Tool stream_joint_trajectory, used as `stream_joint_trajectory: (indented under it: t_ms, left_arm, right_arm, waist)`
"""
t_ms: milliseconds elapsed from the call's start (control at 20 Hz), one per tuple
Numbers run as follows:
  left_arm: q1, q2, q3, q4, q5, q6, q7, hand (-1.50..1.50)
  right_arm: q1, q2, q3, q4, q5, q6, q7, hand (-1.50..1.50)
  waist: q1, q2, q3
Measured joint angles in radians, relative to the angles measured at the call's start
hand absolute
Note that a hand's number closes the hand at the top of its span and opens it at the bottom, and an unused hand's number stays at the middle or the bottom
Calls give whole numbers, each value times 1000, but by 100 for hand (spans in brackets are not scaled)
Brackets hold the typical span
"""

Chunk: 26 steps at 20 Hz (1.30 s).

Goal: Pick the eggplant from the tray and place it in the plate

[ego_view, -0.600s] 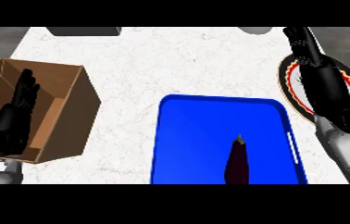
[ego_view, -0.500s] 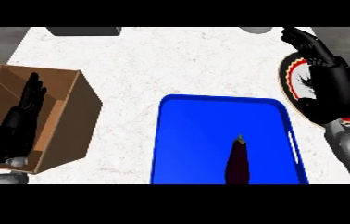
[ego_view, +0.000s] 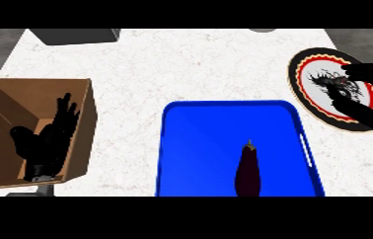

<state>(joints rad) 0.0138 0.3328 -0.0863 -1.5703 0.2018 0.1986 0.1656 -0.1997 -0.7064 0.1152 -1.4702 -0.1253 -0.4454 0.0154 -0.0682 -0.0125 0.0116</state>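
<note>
Eggplant on blue tray, well apart from both hands, left fingers straight, right hand seemingly relaxed over plate

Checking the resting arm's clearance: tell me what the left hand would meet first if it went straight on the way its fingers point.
The left hand points up-view over the brown box. It would probably meet the box's far wall first, though depth is unclear.

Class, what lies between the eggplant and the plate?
In the head view, only blue tray floor, its right rim, then bare white counter separate eggplant and plate.
</note>
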Motion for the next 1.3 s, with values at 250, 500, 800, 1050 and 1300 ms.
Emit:
stream_joint_trajectory:
  t_ms: [250, 500, 800, 1050, 1300]
  left_arm:
    - [-3, -38, -17, 8, 33, -37, 18, 0]
    - [-15, -70, -44, 0, 25, -37, 41, 0]
    - [-26, -90, -63, -1, 19, -47, 38, 0]
    - [-44, -106, -80, 11, 7, -52, 43, 0]
    - [-69, -120, -86, 34, 3, -62, 55, 0]
  right_arm:
    - [169, 49, -17, -126, 13, -98, -21, -150]
    - [299, -14, 24, -292, 77, -107, 84, -150]
    - [357, -194, 109, -414, 123, 49, 309, -150]
    - [332, -285, 173, -530, 157, 147, 531, -150]
    - [247, -286, 254, -605, 210, 206, 765, -150]
  waist:
    - [9, -6, 4]
    - [24, -5, 1]
    - [44, 0, -4]
    - [61, 2, -3]
    - [77, 5, -2]
